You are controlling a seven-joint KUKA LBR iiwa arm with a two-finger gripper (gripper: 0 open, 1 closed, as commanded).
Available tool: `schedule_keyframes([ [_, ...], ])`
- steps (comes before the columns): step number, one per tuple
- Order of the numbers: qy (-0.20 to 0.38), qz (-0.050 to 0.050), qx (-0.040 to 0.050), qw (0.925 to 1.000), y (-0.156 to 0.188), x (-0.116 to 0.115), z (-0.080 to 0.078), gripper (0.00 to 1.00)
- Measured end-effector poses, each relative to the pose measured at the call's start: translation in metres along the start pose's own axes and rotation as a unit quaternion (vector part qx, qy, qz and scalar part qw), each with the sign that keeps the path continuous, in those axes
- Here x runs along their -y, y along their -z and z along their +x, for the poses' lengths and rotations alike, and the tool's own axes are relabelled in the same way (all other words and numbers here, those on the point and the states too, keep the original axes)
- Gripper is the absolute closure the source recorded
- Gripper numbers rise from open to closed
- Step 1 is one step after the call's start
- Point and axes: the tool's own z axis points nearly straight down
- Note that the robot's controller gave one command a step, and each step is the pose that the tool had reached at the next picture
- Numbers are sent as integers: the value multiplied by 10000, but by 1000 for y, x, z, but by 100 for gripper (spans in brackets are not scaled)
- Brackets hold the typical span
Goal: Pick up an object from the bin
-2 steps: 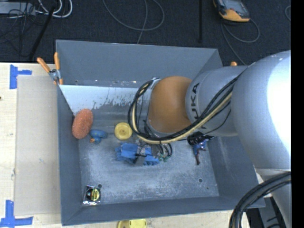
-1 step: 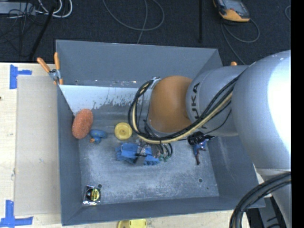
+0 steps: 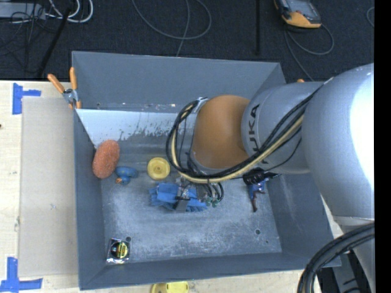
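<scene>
One large blue toy [image 3: 166,195], one small blue toy [image 3: 125,174], one sponge [image 3: 106,159].

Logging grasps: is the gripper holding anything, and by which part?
Cannot be told. The gripper is down at the blue plastic thing mid-bin, but the view does not show a hold.

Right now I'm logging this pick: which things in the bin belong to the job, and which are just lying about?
In the job: the gripper, low over the blue toy in the middle of the bin.
Lying about: brown sponge, small blue piece and yellow disc at the left; tape measure in the lower-left corner; dark blue piece at the right.
</scene>
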Motion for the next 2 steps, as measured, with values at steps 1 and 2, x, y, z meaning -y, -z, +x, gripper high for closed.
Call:
schedule_keyframes([
  [1,-1,0,1,10000,16,0,0,100],
  [2,-4,-4,19,10000,34,0,-1,100],
])
